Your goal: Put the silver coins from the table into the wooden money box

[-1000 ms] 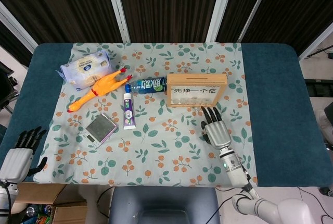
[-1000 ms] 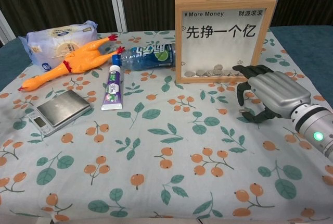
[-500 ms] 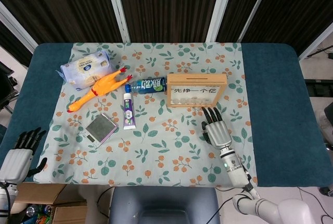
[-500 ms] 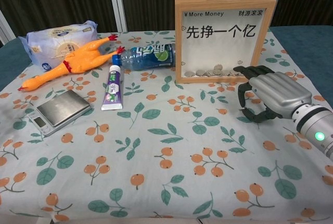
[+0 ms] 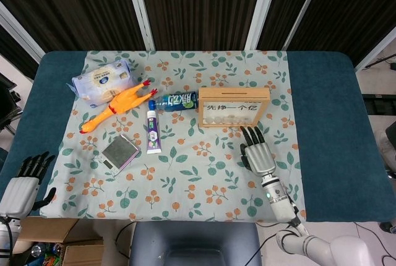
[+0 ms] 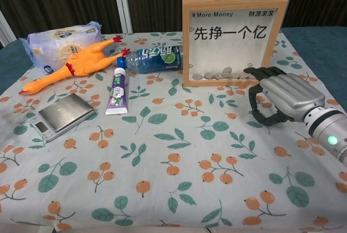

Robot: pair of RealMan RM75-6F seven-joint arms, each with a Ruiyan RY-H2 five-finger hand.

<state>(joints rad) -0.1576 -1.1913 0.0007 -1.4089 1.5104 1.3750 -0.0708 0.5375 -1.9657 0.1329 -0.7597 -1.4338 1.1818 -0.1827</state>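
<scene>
The wooden money box [image 5: 234,106] stands upright on the flowered cloth, and its clear front [image 6: 234,40] shows several silver coins [image 6: 222,74] lying at the bottom. My right hand [image 6: 282,97] rests palm down just in front of the box's right end, also visible from above [image 5: 257,154]. Its fingers [image 6: 259,73] are arched, with the thumb and index tips meeting on the cloth. No loose coin shows on the table; the cloth under the hand is hidden. My left hand [image 5: 21,182] hangs open off the table's near left corner.
A blue bottle [image 6: 152,58] lies left of the box, with a toothpaste tube [image 6: 118,89] in front of it. A rubber chicken [image 6: 73,65], a tissue pack [image 6: 62,40] and a small scale [image 6: 59,115] sit at the left. Blue table [image 5: 328,130] borders the cloth.
My right hand has stayed in place on the cloth. My left hand has not moved in the head view.
</scene>
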